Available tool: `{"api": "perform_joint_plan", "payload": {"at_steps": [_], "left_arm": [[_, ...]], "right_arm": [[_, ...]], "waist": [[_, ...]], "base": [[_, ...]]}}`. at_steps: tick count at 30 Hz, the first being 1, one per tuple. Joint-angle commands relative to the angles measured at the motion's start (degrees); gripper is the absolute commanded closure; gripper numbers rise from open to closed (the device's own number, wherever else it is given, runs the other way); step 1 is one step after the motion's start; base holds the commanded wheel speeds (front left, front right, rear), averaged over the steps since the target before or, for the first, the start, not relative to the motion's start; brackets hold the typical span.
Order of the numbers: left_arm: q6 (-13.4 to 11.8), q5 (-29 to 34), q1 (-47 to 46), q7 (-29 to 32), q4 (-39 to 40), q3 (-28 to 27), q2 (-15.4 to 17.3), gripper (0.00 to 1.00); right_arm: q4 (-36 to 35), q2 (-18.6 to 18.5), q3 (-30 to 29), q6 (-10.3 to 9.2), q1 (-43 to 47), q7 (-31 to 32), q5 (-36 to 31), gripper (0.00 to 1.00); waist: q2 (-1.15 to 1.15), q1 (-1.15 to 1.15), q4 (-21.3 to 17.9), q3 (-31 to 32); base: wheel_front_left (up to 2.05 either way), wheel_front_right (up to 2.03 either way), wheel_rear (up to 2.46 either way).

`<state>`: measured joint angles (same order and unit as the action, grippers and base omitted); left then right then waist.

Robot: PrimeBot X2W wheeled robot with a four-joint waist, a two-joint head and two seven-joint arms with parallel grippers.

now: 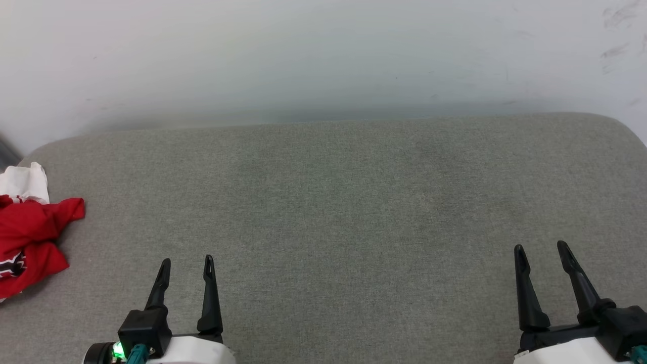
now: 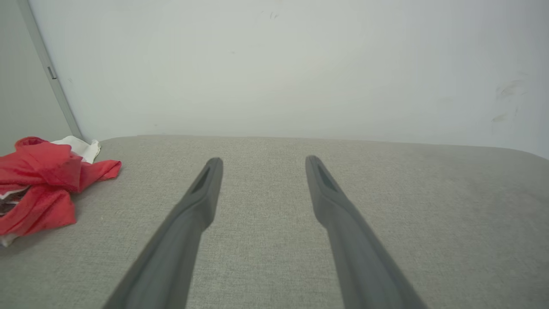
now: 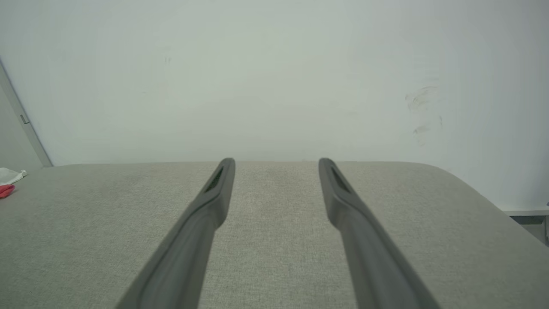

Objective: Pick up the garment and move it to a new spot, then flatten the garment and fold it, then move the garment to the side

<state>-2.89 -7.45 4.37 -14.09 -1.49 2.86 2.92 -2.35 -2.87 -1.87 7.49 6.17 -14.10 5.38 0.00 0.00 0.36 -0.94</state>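
Bearing garment, grey fabric surface, white wall

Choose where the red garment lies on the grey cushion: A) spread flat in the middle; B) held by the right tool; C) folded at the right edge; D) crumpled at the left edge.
D: the garment lies crumpled at the left edge of the cushion, apart from the open left tool.

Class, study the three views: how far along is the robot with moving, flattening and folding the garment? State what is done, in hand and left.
Done: nothing visible; the garment lies crumpled at the left edge of the grey padded surface. In hand: nothing; the left gripper and right gripper stand open and empty, apart from it. Left: the pick-up, the move, flattening, folding and setting it aside.
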Motion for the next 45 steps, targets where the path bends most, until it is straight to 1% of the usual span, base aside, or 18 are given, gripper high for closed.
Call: {"api": "perform_joint_plan", "payload": {"at_steps": [1,9,25,39,45], "left_arm": [[-0.4,1.0,0.5,-0.5,0.2,-0.1,0.0,0.0],[-0.4,3.2,0.9,-1.3,0.2,0.3,-0.1,0.0],[-0.1,1.6,0.9,-1.3,-0.5,0.0,-0.1,0.0],[-0.3,1.2,0.9,-1.3,-0.6,-0.1,-0.1,0.0],[-0.3,1.1,0.6,-1.3,-0.7,-0.5,-0.1,0.0]], "right_arm": [[-0.7,0.0,0.1,-0.01,0.7,-0.4,-1.1,0.0],[-1.1,0.0,0.2,-0.01,1.2,-1.2,-3.8,0.0],[-0.1,0.0,0.4,-0.01,1.1,-1.1,-0.3,0.0],[-0.1,0.0,0.6,-0.01,1.4,-1.1,0.1,0.0],[-0.2,0.0,0.7,-0.01,1.3,-1.1,-0.1,0.0]], "waist": [[0.0,0.0,0.0,0.0],[0.0,0.0,0.0,0.0],[0.0,0.0,-0.1,0.0],[0.0,0.0,0.3,0.1],[0.0,0.0,1.4,0.0]], "base": [[0.0,0.0,0.0],[0.0,0.0,0.0],[0.0,0.0,0.0],[0.0,0.0,0.0],[0.0,0.0,0.0]]}}
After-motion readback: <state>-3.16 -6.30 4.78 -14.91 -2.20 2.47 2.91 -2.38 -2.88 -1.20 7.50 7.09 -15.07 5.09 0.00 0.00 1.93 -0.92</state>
